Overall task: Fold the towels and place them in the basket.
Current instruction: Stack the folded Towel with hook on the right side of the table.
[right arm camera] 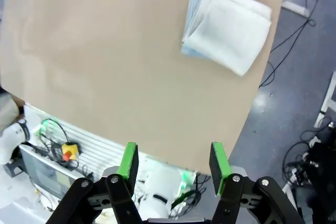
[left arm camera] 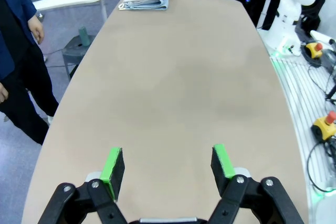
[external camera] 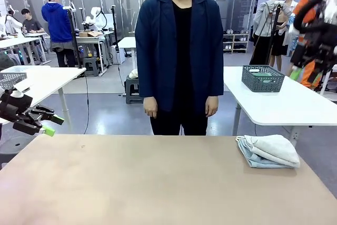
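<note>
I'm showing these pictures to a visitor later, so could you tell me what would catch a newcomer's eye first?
Probably the person in a dark jacket standing at the table's far side, hands hanging down. Next, the towels, a cream one stacked on a pale blue one, at the table's far right corner. Both grippers, left and right, hang open, holding nothing.

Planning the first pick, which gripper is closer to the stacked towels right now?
Right. The right gripper hangs above the table end holding the towels; the left gripper sits off the opposite end.
</note>
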Motion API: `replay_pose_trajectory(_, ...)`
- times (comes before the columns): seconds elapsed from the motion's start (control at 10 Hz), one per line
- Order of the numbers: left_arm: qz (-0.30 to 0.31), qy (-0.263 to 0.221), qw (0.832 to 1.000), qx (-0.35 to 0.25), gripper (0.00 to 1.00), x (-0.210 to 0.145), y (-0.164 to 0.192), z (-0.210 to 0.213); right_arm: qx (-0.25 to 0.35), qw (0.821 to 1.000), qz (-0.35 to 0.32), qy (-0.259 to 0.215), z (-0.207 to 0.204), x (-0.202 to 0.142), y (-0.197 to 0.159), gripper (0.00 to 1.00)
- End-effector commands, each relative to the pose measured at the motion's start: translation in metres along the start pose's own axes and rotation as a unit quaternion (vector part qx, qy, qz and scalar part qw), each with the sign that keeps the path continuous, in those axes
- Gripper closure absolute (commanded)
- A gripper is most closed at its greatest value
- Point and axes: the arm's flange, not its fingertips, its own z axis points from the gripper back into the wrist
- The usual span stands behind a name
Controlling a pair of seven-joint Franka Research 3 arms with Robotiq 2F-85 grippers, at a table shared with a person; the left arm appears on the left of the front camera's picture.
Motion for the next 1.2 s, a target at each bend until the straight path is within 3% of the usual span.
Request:
replay_pose_trajectory(0.0, -0.005, 0.002, 1.000, -0.002, 0.15, 0.001, -0.001, 0.001, -0.032, 0.999, 0.002, 0.011, 0.018, -0.049, 0.032, 0.31)
replay_pose_trajectory(0.1, -0.005, 0.002, 1.000, -0.002, 0.15, 0.001, -0.001, 0.001, -0.035, 0.999, 0.014, 0.031, 0.036, -0.076, 0.044, 0.31)
replay_pose_trajectory(0.4, -0.005, 0.002, 1.000, -0.002, 0.15, 0.001, -0.001, 0.001, 0.006, 0.998, 0.068, 0.016, 0.060, -0.123, 0.047, 0.31)
replay_pose_trajectory(0.5, -0.005, 0.002, 1.000, -0.002, 0.15, 0.001, -0.001, 0.001, 0.015, 0.997, 0.076, 0.006, 0.059, -0.128, 0.047, 0.31)
replay_pose_trajectory(0.6, -0.005, 0.002, 1.000, -0.002, 0.15, 0.001, -0.001, 0.001, -0.014, 0.999, 0.039, 0.022, 0.071, -0.119, 0.056, 0.31)
replay_pose_trajectory(1.1, -0.005, 0.002, 1.000, -0.002, 0.15, 0.001, -0.001, 0.001, -0.014, 0.999, 0.039, 0.022, 0.071, -0.119, 0.056, 0.31)
